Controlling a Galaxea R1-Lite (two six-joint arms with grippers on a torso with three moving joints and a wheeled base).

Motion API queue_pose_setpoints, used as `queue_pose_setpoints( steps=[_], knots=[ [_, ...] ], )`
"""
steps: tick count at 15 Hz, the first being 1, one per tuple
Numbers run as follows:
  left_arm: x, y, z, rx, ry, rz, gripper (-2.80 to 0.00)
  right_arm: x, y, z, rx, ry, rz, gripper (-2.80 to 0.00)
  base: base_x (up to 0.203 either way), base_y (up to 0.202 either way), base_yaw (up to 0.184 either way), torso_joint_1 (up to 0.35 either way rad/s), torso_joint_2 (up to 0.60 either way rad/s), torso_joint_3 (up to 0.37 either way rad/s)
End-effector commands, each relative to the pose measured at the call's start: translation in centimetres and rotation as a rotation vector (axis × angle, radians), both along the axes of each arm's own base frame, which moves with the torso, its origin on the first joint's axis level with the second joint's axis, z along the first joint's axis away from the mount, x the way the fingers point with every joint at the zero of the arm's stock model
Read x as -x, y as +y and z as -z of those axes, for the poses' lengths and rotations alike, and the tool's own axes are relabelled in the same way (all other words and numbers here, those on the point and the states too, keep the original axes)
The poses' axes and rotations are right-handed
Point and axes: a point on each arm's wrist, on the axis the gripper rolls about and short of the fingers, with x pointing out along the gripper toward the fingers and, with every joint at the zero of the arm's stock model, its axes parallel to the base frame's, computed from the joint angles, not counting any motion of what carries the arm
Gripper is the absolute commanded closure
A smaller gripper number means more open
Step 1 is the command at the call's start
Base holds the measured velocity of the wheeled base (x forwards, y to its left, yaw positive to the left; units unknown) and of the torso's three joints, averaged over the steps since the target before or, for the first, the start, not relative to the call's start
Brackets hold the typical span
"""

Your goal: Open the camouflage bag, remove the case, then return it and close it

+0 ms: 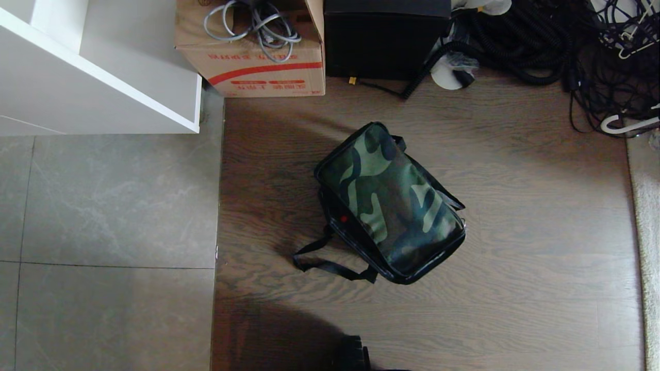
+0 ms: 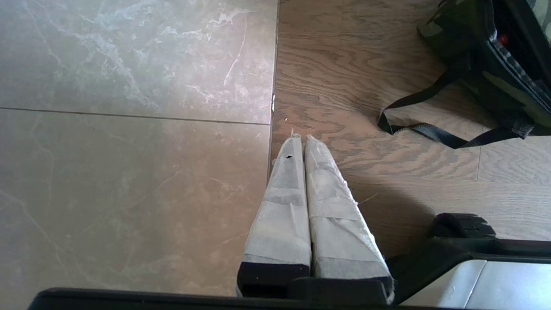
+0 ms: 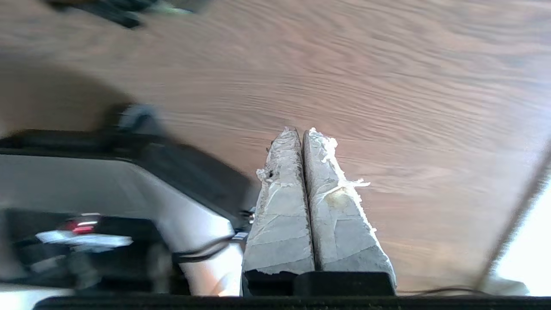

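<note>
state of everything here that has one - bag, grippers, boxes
camouflage bag: lid down, on the wood floor, black strap slack beside it
left gripper: shut, empty, above the floor
right gripper: shut, empty, above the floor
cardboard box: open, grey cables inside
black box: closed
case: not visible

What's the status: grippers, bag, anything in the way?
Left gripper shut, empty, parked. Right gripper shut, empty, off the bag. Camouflage bag lid down on wood floor. Nothing blocking.
</note>
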Motion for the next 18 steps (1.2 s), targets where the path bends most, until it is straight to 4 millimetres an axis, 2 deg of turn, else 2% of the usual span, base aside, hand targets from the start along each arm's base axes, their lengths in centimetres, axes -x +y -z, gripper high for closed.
queue_pose_setpoints(
  steps=[1,5,6,18],
  knots=[
    [0.0,0.0,0.0,0.0,0.0,0.0,0.0,1.6,0.0,2.2,0.033,-0.135,0.052,0.0,0.0,0.0,0.0,0.0,0.0,0.0],
    [0.0,0.0,0.0,0.0,0.0,0.0,0.0,2.8,-0.1,2.9,0.011,-0.326,0.059,0.0,0.0,0.0,0.0,0.0,0.0,0.0],
    [0.0,0.0,0.0,0.0,0.0,0.0,0.0,2.8,-0.1,2.9,-0.035,-0.331,0.083,0.0,0.0,0.0,0.0,0.0,0.0,0.0],
    [0.0,0.0,0.0,0.0,0.0,0.0,0.0,2.8,-0.1,2.9,-0.033,-0.339,0.086,0.0,0.0,0.0,0.0,0.0,0.0,0.0]
  ],
)
